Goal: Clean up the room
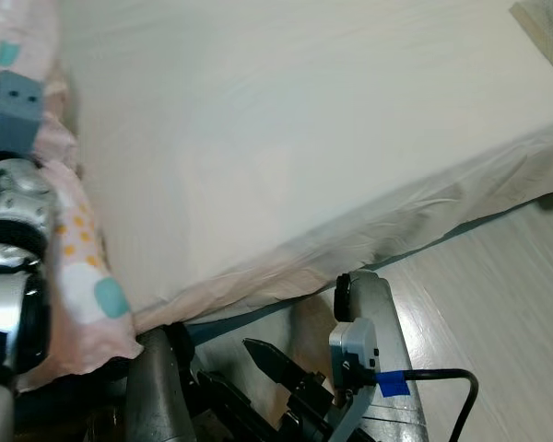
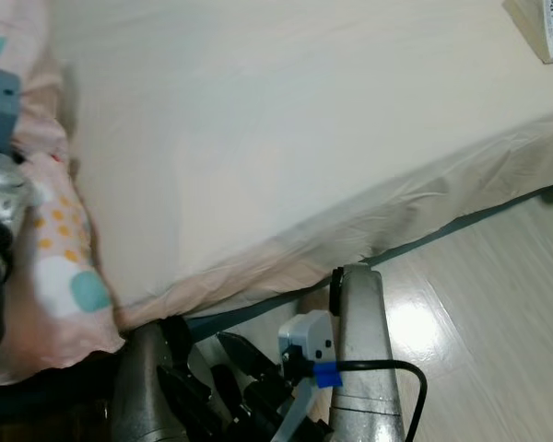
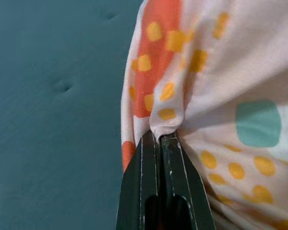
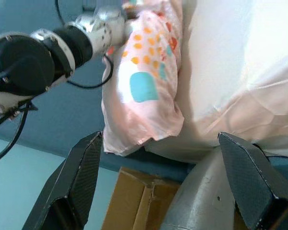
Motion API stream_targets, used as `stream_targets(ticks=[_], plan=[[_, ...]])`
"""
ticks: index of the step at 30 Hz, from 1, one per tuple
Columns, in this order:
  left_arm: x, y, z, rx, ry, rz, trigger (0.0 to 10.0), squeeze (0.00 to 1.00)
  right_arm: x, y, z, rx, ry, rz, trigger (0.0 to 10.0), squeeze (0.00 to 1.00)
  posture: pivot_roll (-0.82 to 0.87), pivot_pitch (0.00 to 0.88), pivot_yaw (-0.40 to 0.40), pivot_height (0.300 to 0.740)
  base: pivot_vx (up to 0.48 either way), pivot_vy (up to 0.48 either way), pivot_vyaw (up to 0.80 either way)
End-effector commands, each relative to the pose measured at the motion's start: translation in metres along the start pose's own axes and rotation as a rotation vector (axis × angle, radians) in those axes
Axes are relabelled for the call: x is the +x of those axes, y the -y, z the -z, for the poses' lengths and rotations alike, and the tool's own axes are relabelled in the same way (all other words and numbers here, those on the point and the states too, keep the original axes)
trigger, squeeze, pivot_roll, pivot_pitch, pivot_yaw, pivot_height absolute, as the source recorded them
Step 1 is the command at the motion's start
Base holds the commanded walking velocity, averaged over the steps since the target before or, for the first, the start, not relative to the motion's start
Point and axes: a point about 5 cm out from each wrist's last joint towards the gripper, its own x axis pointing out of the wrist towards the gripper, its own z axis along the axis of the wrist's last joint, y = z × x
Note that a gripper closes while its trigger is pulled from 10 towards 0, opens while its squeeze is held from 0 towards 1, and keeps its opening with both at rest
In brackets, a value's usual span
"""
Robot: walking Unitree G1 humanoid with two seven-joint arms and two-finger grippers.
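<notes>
Pink spotted pillow (image 3: 216, 72) pinched in left hand (image 3: 159, 140)

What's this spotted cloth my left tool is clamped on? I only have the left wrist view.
Observer: The left tool grips a spotted pillow lying at the left edge of a bed with a white sheet.
Operator: Where's my right tool?
Observer: The right tool is open, low by the bed's near edge, holding nothing.
Operator: Anything else on the bed?
Observer: A book lies on the sheet's far right side.
</notes>
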Motion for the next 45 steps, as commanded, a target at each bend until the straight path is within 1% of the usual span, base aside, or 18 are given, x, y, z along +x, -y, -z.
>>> stream_targets(ticks=[1,5,6,10,14,15,21,25,28,30,31,32,33,36,40,42,44,45], plan=[[0.004,-0.014,0.039,0.066,-0.141,-0.055,0.0,0.00,0.002,-0.015,0.003,0.048,-0.006,-0.061,10.0,0.00,-0.32,0.616,0.214,0.521,0.000,0.000,0.00],[-0.008,-0.013,0.077,0.054,-0.276,-0.128,0.0,0.00,0.004,-0.015,0.002,0.047,-0.007,-0.078,10.0,0.00,-0.32,0.612,0.209,0.521,0.000,0.000,0.00],[-0.008,-0.013,0.077,0.054,-0.276,-0.128,0.0,0.00,0.004,-0.015,0.002,0.047,-0.007,-0.078,10.0,0.00,-0.32,0.612,0.209,0.521,0.000,0.000,0.00],[-0.021,-0.011,0.103,-0.049,-0.431,-0.205,0.0,0.00,0.005,-0.016,0.002,0.047,-0.008,-0.083,10.0,0.00,-0.33,0.611,0.208,0.521,0.000,0.000,0.00],[-0.028,-0.010,0.113,-0.121,-0.507,-0.255,0.0,0.00,0.005,-0.018,0.003,0.052,-0.013,-0.089,10.0,0.00,-0.33,0.609,0.208,0.521,0.000,0.000,0.00],[-0.030,-0.009,0.115,-0.180,-0.550,-0.285,0.0,0.00,0.005,-0.019,0.004,0.056,-0.017,-0.094,10.0,0.00,-0.33,0.609,0.208,0.521,0.000,0.000,0.00],[-0.035,-0.007,0.121,-0.275,-0.636,-0.316,0.0,0.00,0.005,-0.019,0.005,0.062,-0.021,-0.105,10.0,0.00,-0.33,0.603,0.212,0.521,0.000,0.000,0.00],[-0.036,-0.006,0.123,-0.294,-0.652,-0.319,0.0,0.00,0.005,-0.019,0.005,0.063,-0.022,-0.109,10.0,0.00,-0.33,0.603,0.212,0.521,0.000,0.000,0.00],[-0.043,0.001,0.127,-0.360,-0.710,-0.305,0.0,0.00,0.005,-0.020,0.006,0.064,-0.027,-0.112,10.0,0.00,-0.33,0.598,0.210,0.521,0.000,0.000,0.00],[-0.059,0.025,0.125,-0.390,-0.732,-0.177,0.0,0.00,0.004,-0.020,0.006,0.068,-0.030,-0.109,10.0,0.00,-0.33,0.597,0.211,0.521,0.000,0.000,0.00],[-0.059,0.025,0.125,-0.390,-0.732,-0.177,0.0,0.00,0.004,-0.020,0.006,0.068,-0.030,-0.109,10.0,0.00,-0.33,0.597,0.211,0.521,0.000,0.000,0.00],[-0.069,0.042,0.120,-0.384,-0.713,-0.081,0.0,0.00,0.003,-0.019,0.007,0.069,-0.031,-0.109,10.0,0.00,-0.32,0.596,0.211,0.521,0.000,0.000,0.00],[-0.069,0.042,0.120,-0.384,-0.713,-0.081,0.0,0.00,0.003,-0.019,0.007,0.069,-0.031,-0.109,10.0,0.00,-0.32,0.596,0.211,0.521,0.000,0.000,0.00],[-0.098,0.078,0.103,-0.366,-0.650,0.119,0.0,0.00,0.005,-0.019,0.006,0.067,-0.027,-0.111,10.0,0.00,-0.33,0.595,0.213,0.521,0.000,0.000,0.00],[-0.110,0.092,0.093,-0.382,-0.630,0.210,0.0,0.00,0.006,-0.018,0.005,0.064,-0.023,-0.110,10.0,0.00,-0.33,0.595,0.216,0.521,0.000,0.000,0.00],[-0.123,0.108,0.078,-0.426,-0.606,0.329,0.0,0.00,0.005,-0.018,0.006,0.064,-0.024,-0.106,10.0,0.00,-0.33,0.594,0.221,0.521,0.000,0.000,0.00],[-0.123,0.108,0.078,-0.426,-0.606,0.329,0.0,0.00,0.005,-0.018,0.006,0.064,-0.024,-0.106,10.0,0.00,-0.33,0.594,0.221,0.521,0.000,0.000,0.00],[-0.130,0.116,0.069,-0.452,-0.595,0.387,0.0,0.00,0.004,-0.018,0.006,0.065,-0.024,-0.105,10.0,0.00,-0.33,0.594,0.221,0.521,0.000,0.000,0.00]])
